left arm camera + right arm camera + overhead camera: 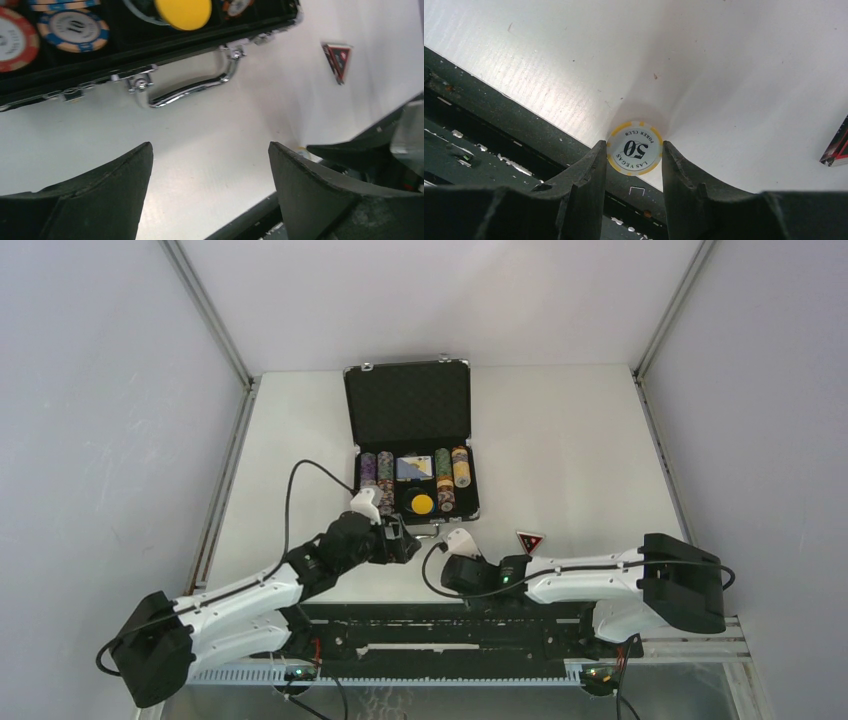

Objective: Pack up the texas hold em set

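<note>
The black briefcase (pixel 407 405) lies open at the table's back centre, lid up. Its tray holds poker chip stacks (pixel 376 475), a card deck (pixel 413 468) and a yellow button (pixel 422 504). My left gripper (pixel 403 540) is open and empty just in front of the case's metal handle (pixel 192 90); its jaws (pixel 210 147) stand wide over bare table. My right gripper (pixel 447 565) is shut on a white-and-yellow "50" chip (pixel 634 148), held edge to edge between the fingertips above the table's near edge. The red-black triangle token (pixel 529 541) lies on the table to its right.
The black rail (pixel 450 625) with the arm bases runs along the table's near edge. Metal frame posts (pixel 225 340) stand at both back corners. The triangle token also shows in the left wrist view (pixel 338 59) and at the right wrist view's edge (pixel 836 147).
</note>
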